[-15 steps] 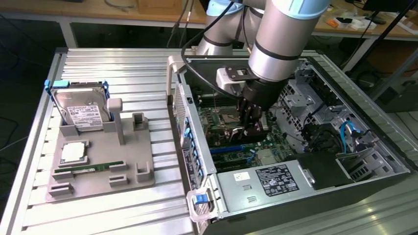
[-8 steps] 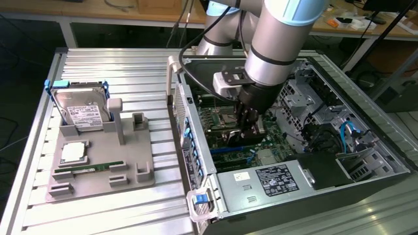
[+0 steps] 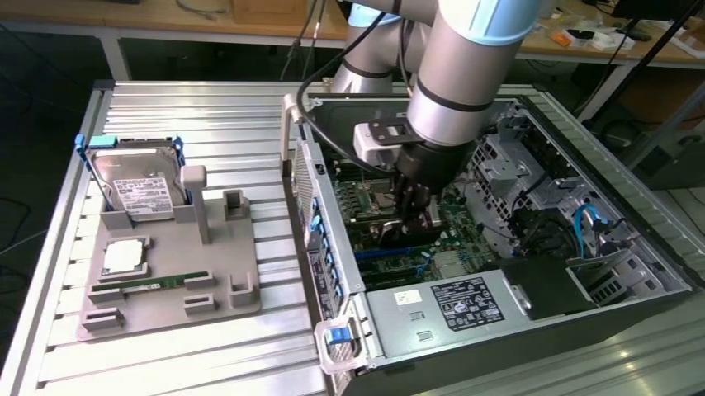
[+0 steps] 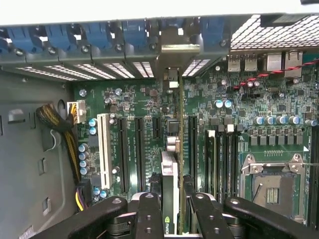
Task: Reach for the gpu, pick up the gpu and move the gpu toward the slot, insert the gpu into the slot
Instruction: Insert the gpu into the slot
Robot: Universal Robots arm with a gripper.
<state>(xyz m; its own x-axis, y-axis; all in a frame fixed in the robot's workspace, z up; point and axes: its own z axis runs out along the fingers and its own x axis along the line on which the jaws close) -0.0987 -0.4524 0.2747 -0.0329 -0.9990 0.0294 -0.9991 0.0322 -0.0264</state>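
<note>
In the wrist view the gripper [image 4: 172,191] was clamped on the graphics card [image 4: 170,167], which stood on edge over the motherboard [image 4: 129,99]. The exterior view added the blue slot [image 3: 395,251] just beside the gripper, and a hard drive [image 3: 138,186] outside the case.

From high above, the exterior view looks down on the table [image 3: 165,107] and open case [image 3: 617,318]. The wrist view sits close inside, facing the motherboard [image 4: 129,94], which the 2 views share.
</note>
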